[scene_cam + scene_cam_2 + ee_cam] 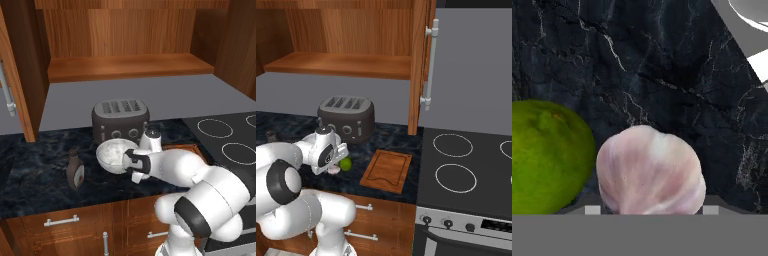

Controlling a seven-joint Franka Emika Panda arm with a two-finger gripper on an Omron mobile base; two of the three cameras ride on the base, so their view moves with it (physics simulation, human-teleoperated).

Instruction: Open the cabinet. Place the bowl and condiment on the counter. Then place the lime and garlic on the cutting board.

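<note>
Low over dark blue-black marbled counter [662, 65], gripper [648, 210] closed on pale white-pink garlic bulb [650, 170], bulb sitting between finger tips at bottom centre of hand view. Bright green round lime [547, 155] at lower left, just beside garlic. In left base view, whitish-grey marbled bowl [114, 154] mid-frame, dark brown condiment bottle [75, 170] left of it. Reddish-brown cutting board [388, 170] bare, centre of right base view. Wooden wall cabinet [418, 65] open.

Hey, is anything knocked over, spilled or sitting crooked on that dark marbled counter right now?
Nothing stands out. The small dark brown condiment bottle stands upright, and the marbled whitish-grey bowl sits beside the dark toaster. The green lime and pale garlic bulb lie on the counter.
</note>
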